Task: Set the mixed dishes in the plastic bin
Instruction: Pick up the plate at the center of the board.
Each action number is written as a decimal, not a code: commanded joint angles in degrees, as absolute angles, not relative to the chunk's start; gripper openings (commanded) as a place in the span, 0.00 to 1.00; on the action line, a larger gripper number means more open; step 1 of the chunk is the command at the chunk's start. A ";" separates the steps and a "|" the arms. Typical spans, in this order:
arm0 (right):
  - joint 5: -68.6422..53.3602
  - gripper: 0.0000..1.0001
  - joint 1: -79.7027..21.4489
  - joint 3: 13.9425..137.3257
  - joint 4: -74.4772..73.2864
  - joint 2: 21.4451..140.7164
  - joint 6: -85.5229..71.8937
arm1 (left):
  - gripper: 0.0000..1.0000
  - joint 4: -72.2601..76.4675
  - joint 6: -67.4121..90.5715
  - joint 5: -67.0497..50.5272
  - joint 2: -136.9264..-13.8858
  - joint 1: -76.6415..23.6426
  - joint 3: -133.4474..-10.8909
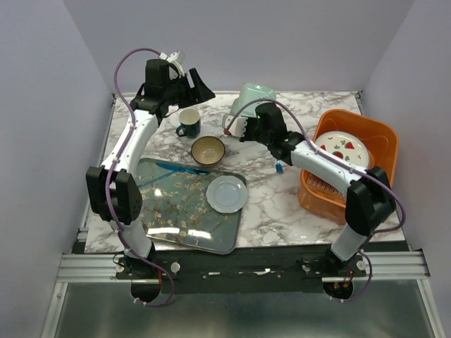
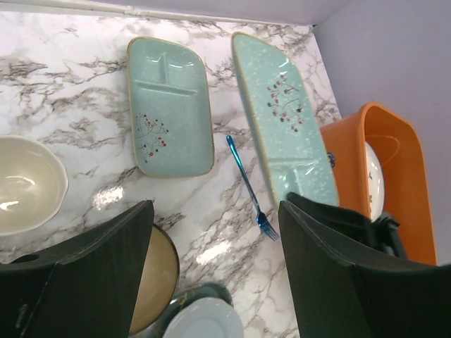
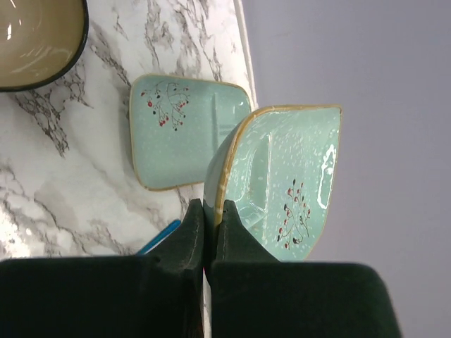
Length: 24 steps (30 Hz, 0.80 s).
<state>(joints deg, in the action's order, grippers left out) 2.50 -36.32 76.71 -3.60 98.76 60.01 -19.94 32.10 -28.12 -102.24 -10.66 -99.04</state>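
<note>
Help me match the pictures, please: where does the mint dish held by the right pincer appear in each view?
Top external: mint dish at top centre, above the right pincer.
Left wrist: mint dish tilted, upper right, beside the orange bin.
Right wrist: mint dish centre right, clamped on edge.
Shared landmark: the brown bowl.

Mint rectangular dishes: two, a flat dish point(image 2: 169, 105) and a raised dish point(image 2: 282, 120), both toward 12 o'clock
Round plates: two, a white plate with red wedges point(image 1: 343, 148) at 3 o'clock and a pale plate point(image 1: 227, 193) at 6 o'clock
Bowls: one, the brown bowl point(image 1: 208, 150)
Mugs: one, the dark green mug point(image 1: 188, 122)
Blue utensils: three, a fork point(image 2: 246, 184) and two thin blue pieces point(image 1: 176, 167), their kind unclear
Trays: one, the floral tray point(image 1: 169, 204)
Bins: one, the orange plastic bin point(image 1: 384, 137)
</note>
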 commanded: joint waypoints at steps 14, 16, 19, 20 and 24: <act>1.84 0.01 -36.65 69.44 -33.04 61.03 57.83 | 0.99 -10.37 19.69 -10.64 -65.23 -10.99 -66.72; 3.16 0.00 -36.74 68.38 -36.10 58.55 58.01 | 0.99 -9.32 18.81 -9.50 -62.77 -10.99 -63.55; 5.36 0.01 -36.56 65.49 -39.44 53.36 58.18 | 0.99 -8.09 17.93 -9.49 -60.57 -10.99 -59.77; 5.36 0.01 -36.56 64.09 -40.51 52.22 58.62 | 0.99 -8.00 17.76 -9.41 -60.12 -10.99 -58.98; 3.35 0.01 -32.01 61.53 -43.85 46.68 58.98 | 0.99 -8.61 16.88 -9.05 -58.54 -10.99 -55.99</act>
<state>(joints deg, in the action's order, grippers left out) 2.35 -35.92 63.33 -41.71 52.34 56.86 -9.78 19.27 -11.46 -60.55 -10.87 -58.52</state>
